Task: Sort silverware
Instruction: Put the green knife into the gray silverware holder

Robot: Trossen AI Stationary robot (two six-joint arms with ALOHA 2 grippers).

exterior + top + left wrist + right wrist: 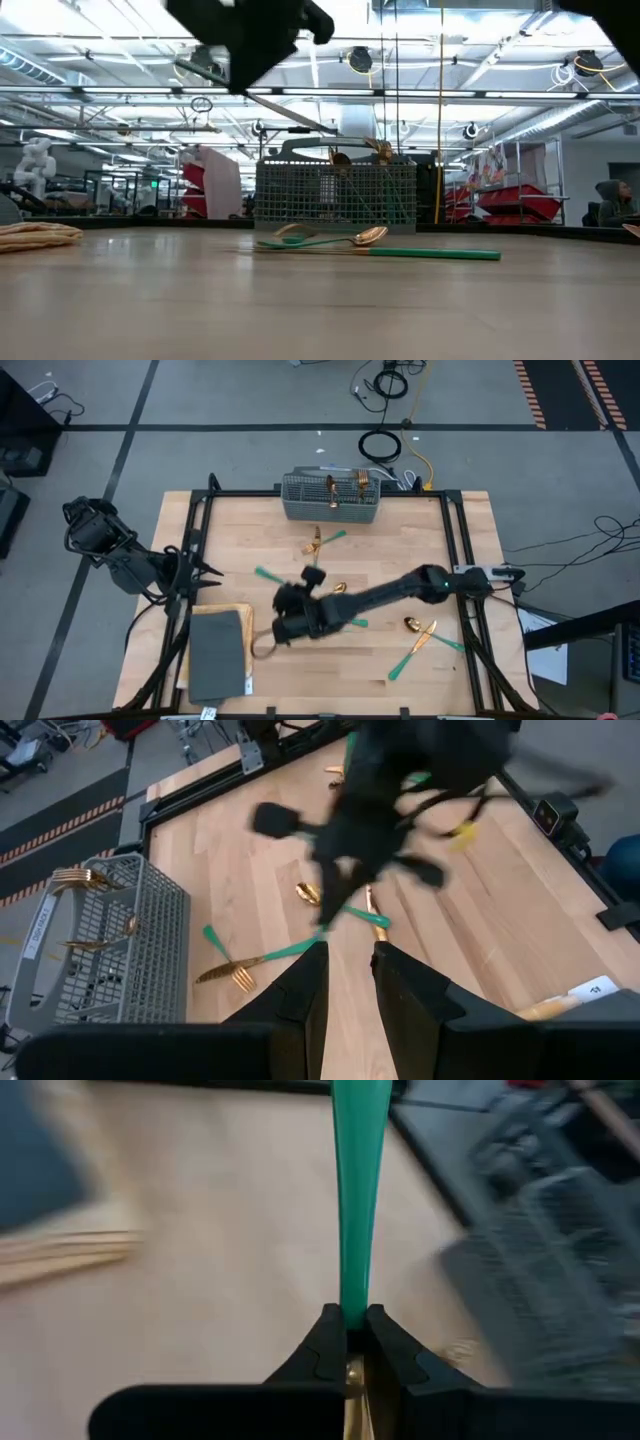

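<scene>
Table: pale wood (400, 540), cutlery scattered.
Right gripper (347, 1342): mid-table, jaws clamped on a teal-handled piece (355, 1200), likely for carrying to the basket.
Left gripper (205, 572): waiting at the left edge, fingers apart.
Far: wire basket (331, 500), holding sorted pieces upright.

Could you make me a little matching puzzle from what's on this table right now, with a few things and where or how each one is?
Things:
1. right gripper
2. left gripper
3. grey wire basket
4. dark grey pad

States or places:
A. at the table's far edge, with gold-headed pieces standing in it
B. shut on a teal-handled piece
C. lying flat at the near left corner
D. open, holding nothing, at the table's left edge

Pairs: 1-B, 2-D, 3-A, 4-C
</scene>
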